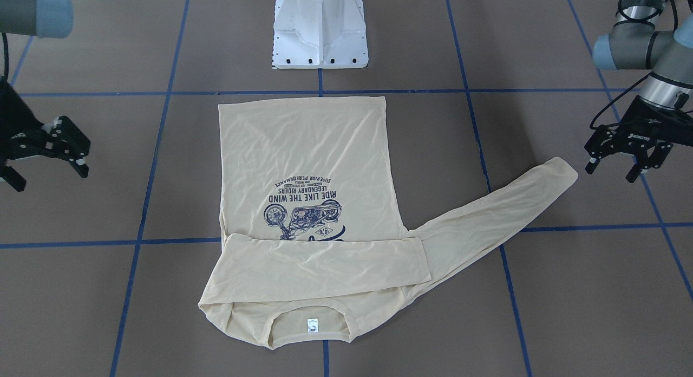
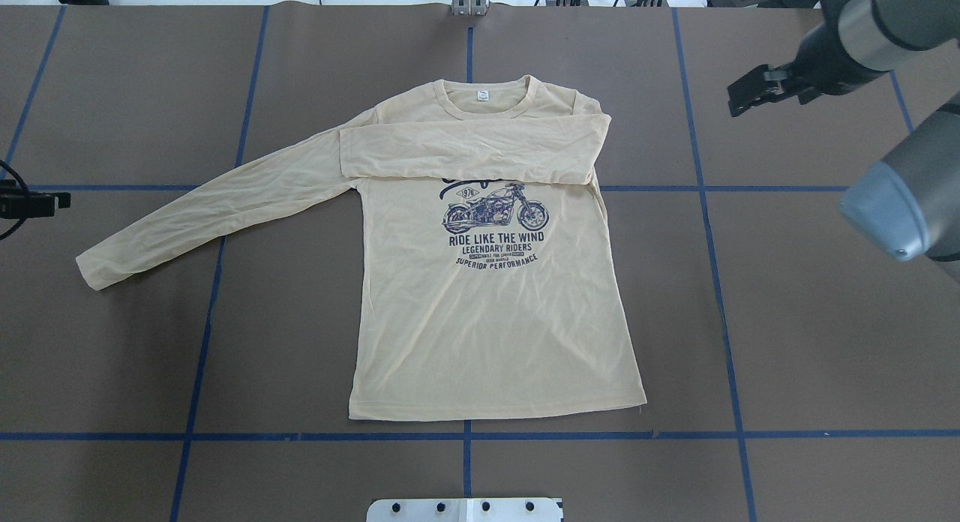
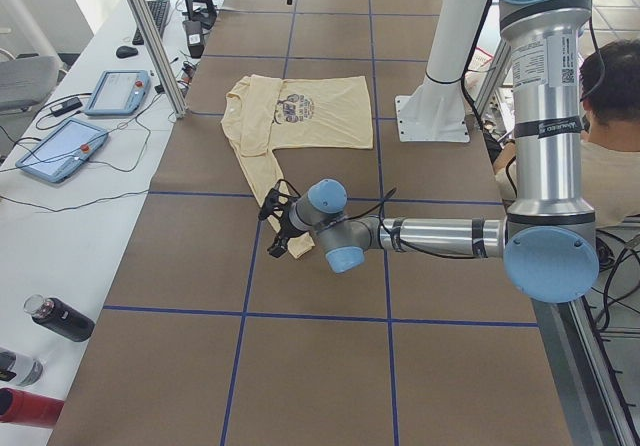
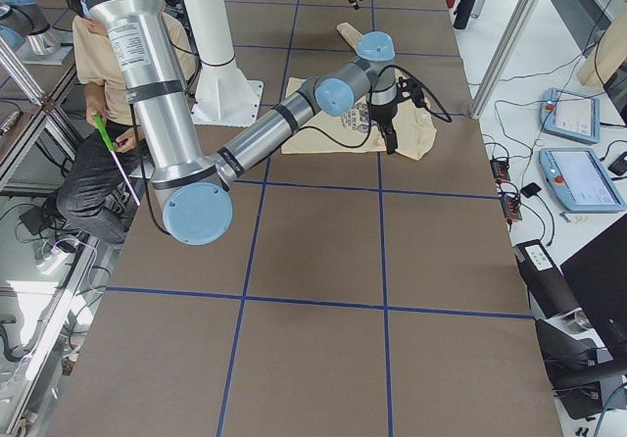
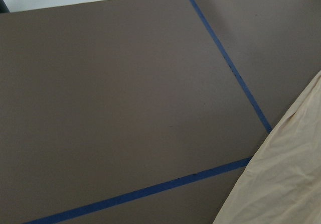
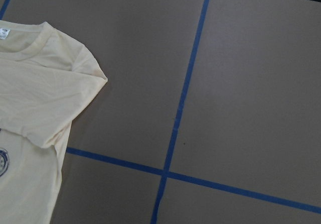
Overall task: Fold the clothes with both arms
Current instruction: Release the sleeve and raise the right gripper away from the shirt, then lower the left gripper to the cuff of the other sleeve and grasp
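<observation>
Nearest me, on the operators' side of the counter [image 1: 568, 312], sits the collar [image 1: 311, 342] of the cream-yellow shirt [image 1: 308, 149], with its small white neck tag [image 1: 312, 325] showing inside. The shirt lies flat in the middle of the counter, print [image 1: 303, 203] upward, its hem on the far side toward the robot's white pedestal [image 1: 320, 36].

One arm of it, the folded sleeve [image 1: 325, 264], lies straight across the chest just below the collar and covers the top edge of the print. I take that as the first fold done, meant to bring the shirt's width in. The spread sleeve [image 1: 487, 217] runs out slantwise on the robot's left, flat on the counter, with its cuff [image 1: 560, 174] well apart from the body.

The left gripper [image 1: 613, 170] hangs just beside that cuff, above the counter and not touching the cloth, fingers [image 1: 593, 161] apart. It looks placed to take the cuff and carry this sleeve across like the other, though that is only my guess. The right gripper [image 1: 50, 174] hangs on the opposite side, well apart from the shirt, its fingers [image 1: 80, 163] apart too and holding nothing. Out there it cannot disturb the fold.

Blue tape lines [image 1: 157, 149] divide the brown counter into squares. Seen from the side, a person [image 3: 610, 176] sits by the robot's base, off the counter.
</observation>
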Available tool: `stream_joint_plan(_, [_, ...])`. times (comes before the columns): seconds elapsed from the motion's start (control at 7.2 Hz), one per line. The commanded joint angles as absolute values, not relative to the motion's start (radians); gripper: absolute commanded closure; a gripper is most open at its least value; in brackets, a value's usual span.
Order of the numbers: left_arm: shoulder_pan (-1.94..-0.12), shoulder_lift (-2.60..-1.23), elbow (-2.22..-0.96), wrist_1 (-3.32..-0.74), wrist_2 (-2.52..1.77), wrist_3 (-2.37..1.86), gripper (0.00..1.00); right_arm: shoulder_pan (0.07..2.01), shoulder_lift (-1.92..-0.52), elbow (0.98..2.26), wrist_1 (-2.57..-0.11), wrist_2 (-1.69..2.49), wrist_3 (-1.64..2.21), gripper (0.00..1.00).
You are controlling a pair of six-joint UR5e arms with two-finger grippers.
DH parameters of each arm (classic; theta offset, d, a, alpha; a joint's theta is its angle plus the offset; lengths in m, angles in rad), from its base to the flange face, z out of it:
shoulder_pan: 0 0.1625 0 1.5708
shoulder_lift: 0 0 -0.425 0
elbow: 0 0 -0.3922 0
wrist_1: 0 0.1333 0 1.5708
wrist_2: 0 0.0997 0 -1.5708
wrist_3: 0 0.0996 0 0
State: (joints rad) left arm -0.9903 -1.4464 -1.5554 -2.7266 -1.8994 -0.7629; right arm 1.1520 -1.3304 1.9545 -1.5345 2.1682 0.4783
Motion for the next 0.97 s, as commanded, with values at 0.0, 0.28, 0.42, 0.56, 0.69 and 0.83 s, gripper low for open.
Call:
stream_joint_plan(0.0, [-0.913, -1.445, -1.464, -2.849, -1.841, -0.878, 0.03, 1.244, -1.437, 1.956, -1.464, 2.275, 0.380, 0.00])
stream_joint_plan(0.28, [-0.868, -1.447, -1.450, -2.865, -1.802, -0.928, 0.18, 1.244, -1.437, 1.956, -1.463, 2.275, 0.380, 0.00])
stream_joint_plan(0.42, [-0.853, -1.447, -1.450, -2.865, -1.802, -0.930, 0.19, 1.244, -1.437, 1.957, -1.463, 2.275, 0.380, 0.00])
stream_joint_plan(0.56, [-0.842, -1.447, -1.451, -2.865, -1.802, -0.930, 0.21, 1.244, -1.437, 1.957, -1.463, 2.275, 0.380, 0.00])
stream_joint_plan(0.69, [-0.833, -1.447, -1.451, -2.865, -1.802, -0.931, 0.21, 1.244, -1.439, 1.957, -1.463, 2.275, 0.380, 0.00])
stream_joint_plan(0.83, [-0.821, -1.447, -1.450, -2.864, -1.802, -0.931, 0.21, 1.244, -1.440, 1.959, -1.463, 2.275, 0.380, 0.00])
